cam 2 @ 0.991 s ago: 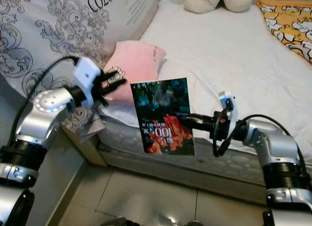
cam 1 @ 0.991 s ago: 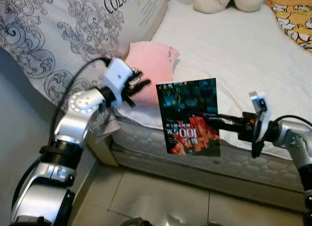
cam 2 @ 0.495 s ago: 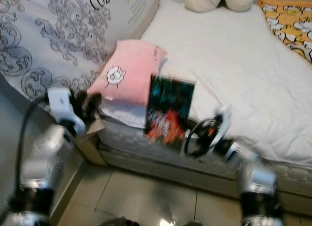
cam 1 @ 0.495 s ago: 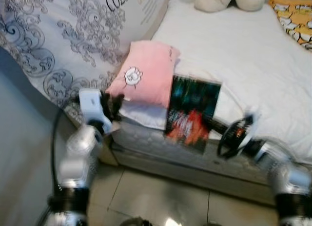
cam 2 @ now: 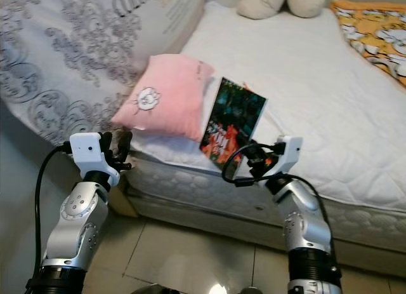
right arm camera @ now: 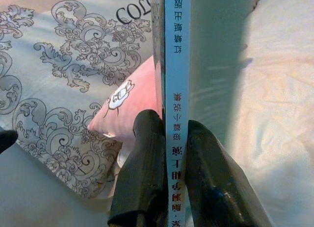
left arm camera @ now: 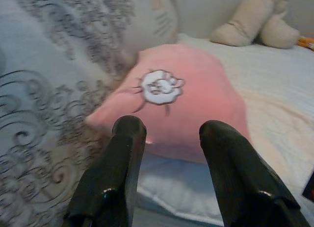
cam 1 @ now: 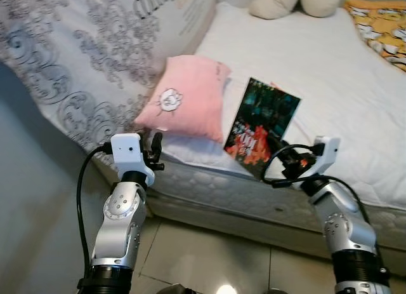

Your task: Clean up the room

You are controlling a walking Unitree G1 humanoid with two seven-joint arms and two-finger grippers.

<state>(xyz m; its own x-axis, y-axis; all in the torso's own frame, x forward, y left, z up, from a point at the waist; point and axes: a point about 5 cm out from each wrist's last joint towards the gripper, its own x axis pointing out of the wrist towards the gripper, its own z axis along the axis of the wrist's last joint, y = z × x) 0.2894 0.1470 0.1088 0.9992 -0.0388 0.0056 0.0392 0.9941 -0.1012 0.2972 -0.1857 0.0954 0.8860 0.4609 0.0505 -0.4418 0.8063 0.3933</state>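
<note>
Book spine clamped between right hand fingers, beside pink pillow.

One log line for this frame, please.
right gripper: shut on dark-covered book | left gripper: open, facing pink pillow | white bed

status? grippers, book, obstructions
Right gripper shut on book, over mattress edge. Left gripper open, empty. Pink pillow beside book.

Plush toy cut off by the upper edge, yellow patterned blanket by the right edge; grey patterned duvet blurred.
</note>
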